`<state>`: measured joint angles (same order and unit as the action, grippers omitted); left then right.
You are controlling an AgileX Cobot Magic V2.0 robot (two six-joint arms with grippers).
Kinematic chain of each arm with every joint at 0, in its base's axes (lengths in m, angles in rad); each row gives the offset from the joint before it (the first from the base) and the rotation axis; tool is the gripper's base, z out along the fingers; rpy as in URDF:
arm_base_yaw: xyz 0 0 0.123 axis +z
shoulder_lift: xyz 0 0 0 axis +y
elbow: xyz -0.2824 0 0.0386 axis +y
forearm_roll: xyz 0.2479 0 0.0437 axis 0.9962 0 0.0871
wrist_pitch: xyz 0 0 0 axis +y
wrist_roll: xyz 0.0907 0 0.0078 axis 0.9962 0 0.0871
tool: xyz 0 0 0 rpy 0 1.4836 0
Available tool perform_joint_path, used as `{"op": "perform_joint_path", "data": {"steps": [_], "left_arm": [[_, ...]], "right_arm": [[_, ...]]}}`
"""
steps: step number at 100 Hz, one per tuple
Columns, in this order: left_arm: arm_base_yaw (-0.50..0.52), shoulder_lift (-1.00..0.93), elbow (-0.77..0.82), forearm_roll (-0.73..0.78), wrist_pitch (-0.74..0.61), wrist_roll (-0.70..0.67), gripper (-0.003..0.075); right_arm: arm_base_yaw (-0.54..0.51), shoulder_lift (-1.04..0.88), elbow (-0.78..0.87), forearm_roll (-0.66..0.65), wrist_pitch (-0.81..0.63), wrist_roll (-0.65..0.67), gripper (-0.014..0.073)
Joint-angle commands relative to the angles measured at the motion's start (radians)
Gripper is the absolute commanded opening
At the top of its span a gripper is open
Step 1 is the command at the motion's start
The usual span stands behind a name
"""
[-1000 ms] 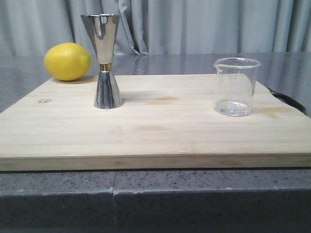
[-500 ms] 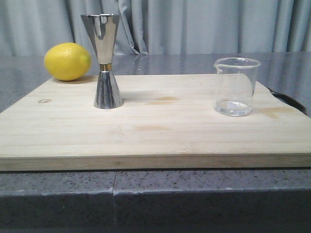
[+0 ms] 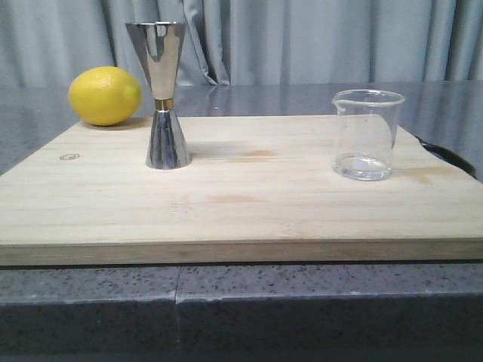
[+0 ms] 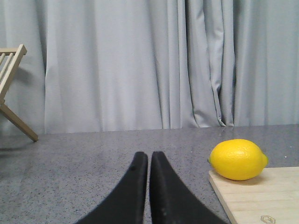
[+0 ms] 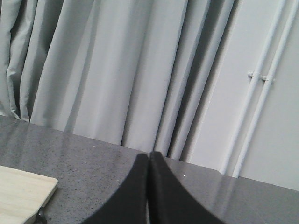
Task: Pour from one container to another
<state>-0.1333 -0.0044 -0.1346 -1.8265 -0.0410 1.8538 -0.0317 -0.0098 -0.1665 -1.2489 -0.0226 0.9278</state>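
Observation:
The clear glass beaker (image 3: 367, 134) stands upright on the right side of the wooden cutting board (image 3: 241, 204), its pouring lip to the left, a little clear liquid at its bottom. The polished steel jigger (image 3: 163, 93) with a gold waist band stands upright on the board's left side. Neither gripper shows in the front view. My left gripper (image 4: 149, 156) is shut with nothing in it, over the grey counter left of the board. My right gripper (image 5: 149, 156) is shut and empty, over the counter right of the board.
A yellow lemon (image 3: 105, 96) rests at the board's far left corner, also the lemon (image 4: 238, 159) in the left wrist view. A wooden rack (image 4: 11, 88) stands off to the left. The board's corner (image 5: 25, 193) shows in the right wrist view. Grey curtains hang behind.

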Motion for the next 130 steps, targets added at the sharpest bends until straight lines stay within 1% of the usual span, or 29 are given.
{"op": "perform_joint_path", "data": {"steps": [1, 13, 20, 27, 30, 34, 39, 42, 43, 44, 46, 48, 51, 53, 56, 58, 59, 60, 63, 65, 66, 70, 73, 78, 95, 102, 109, 115, 130], "left_arm": [[-0.009, -0.015, -0.026, -0.020, 0.030, -0.007, -0.0019], [-0.009, -0.015, -0.024, -0.020, 0.013, -0.007, -0.0019], [-0.009, -0.015, -0.024, 0.018, 0.018, -0.007, -0.0019], [-0.009, -0.015, -0.024, 0.141, 0.077, -0.036, -0.0019], [-0.009, -0.015, -0.027, 0.244, 0.104, -0.088, -0.0019], [-0.009, -0.015, -0.028, 0.347, 0.114, -0.225, -0.0019], [-0.009, -0.015, -0.028, 0.510, 0.114, -0.457, -0.0019], [-0.009, -0.015, -0.028, 0.658, 0.114, -0.641, -0.0019], [-0.009, -0.015, -0.028, 0.691, 0.114, -0.678, -0.0019], [-0.009, -0.015, -0.028, 0.757, 0.114, -0.714, -0.0019], [-0.009, -0.015, -0.028, 0.855, 0.116, -0.860, -0.0019], [-0.009, -0.015, -0.028, 0.919, 0.120, -0.930, -0.0019], [-0.009, -0.015, -0.028, 1.081, 0.131, -1.097, -0.0019], [-0.009, -0.015, -0.028, 1.143, 0.138, -1.160, -0.0019], [-0.009, -0.015, -0.028, 1.289, 0.147, -1.315, -0.0019], [-0.009, -0.015, -0.028, 1.375, 0.151, -1.376, -0.0019], [-0.009, -0.015, -0.028, 1.403, 0.154, -1.437, -0.0019], [-0.009, -0.015, -0.028, 1.431, 0.154, -1.467, -0.0019], [-0.009, -0.015, -0.024, 1.566, 0.154, -1.617, -0.0019], [-0.009, -0.015, -0.024, 1.643, 0.154, -1.675, -0.0019], [-0.009, -0.015, -0.022, 1.667, 0.154, -1.733, -0.0019], [-0.009, -0.015, -0.018, 1.789, 0.152, -1.880, -0.0019], [-0.009, -0.015, -0.013, 1.842, 0.143, -1.944, -0.0019], [-0.009, -0.015, 0.002, 1.877, 0.113, -1.986, -0.0019], [-0.009, -0.026, 0.112, 1.859, -0.115, -1.986, -0.0019], [-0.009, -0.026, 0.154, 1.859, -0.185, -1.986, -0.0019], [-0.009, -0.026, 0.176, 1.859, -0.204, -1.986, -0.0019], [-0.009, -0.026, 0.176, 1.859, -0.180, -1.986, -0.0019], [-0.009, -0.026, 0.176, 1.876, -0.172, -1.986, -0.0019]], "right_arm": [[-0.005, 0.009, -0.026, -0.003, -0.021, 0.003, -0.0073], [-0.005, 0.009, -0.026, -0.003, -0.021, 0.003, -0.0073], [-0.005, 0.009, -0.026, -0.003, -0.021, 0.003, -0.0073], [-0.005, 0.009, -0.026, -0.003, -0.021, 0.003, -0.0073], [-0.005, 0.009, -0.026, -0.003, -0.021, 0.003, -0.0073], [-0.005, 0.009, -0.026, -0.003, -0.021, 0.003, -0.0073], [-0.005, 0.009, -0.026, -0.003, -0.021, 0.003, -0.0073], [-0.005, 0.009, -0.026, -0.003, -0.021, 0.003, -0.0073], [-0.005, 0.009, -0.026, -0.003, -0.021, 0.003, -0.0073], [-0.005, 0.009, -0.026, -0.003, -0.021, 0.003, -0.0073], [-0.005, 0.009, -0.026, -0.003, -0.021, 0.003, -0.0073], [-0.005, 0.009, -0.026, -0.003, -0.021, 0.003, -0.0073], [-0.005, 0.009, -0.026, -0.003, -0.021, 0.003, -0.0073], [-0.005, 0.009, -0.026, -0.003, -0.021, 0.003, -0.0073], [-0.005, 0.009, -0.026, -0.003, -0.021, 0.003, -0.0073], [-0.005, 0.009, -0.026, -0.003, -0.021, 0.003, -0.0073], [-0.005, 0.009, -0.026, -0.003, -0.021, 0.003, -0.0073], [-0.005, 0.009, -0.026, -0.003, -0.021, 0.003, -0.0073], [-0.005, 0.009, -0.026, -0.003, -0.021, 0.003, -0.0073], [-0.005, 0.009, -0.026, -0.003, -0.021, 0.003, -0.0073], [-0.005, 0.009, -0.026, -0.003, -0.021, 0.003, -0.0073], [-0.005, 0.009, -0.026, -0.003, -0.021, 0.003, -0.0073], [-0.005, 0.009, -0.026, -0.003, -0.021, 0.003, -0.0073], [-0.005, 0.009, -0.026, -0.003, -0.021, 0.003, -0.0073], [-0.005, 0.009, -0.026, -0.003, -0.021, 0.003, -0.0073], [-0.005, 0.009, -0.026, -0.003, -0.021, 0.003, -0.0073], [-0.005, 0.009, -0.026, -0.003, -0.021, 0.003, -0.0073], [-0.005, 0.009, -0.026, -0.003, -0.021, 0.003, -0.0073], [-0.005, 0.009, -0.026, -0.003, -0.021, 0.003, -0.0073]]}}
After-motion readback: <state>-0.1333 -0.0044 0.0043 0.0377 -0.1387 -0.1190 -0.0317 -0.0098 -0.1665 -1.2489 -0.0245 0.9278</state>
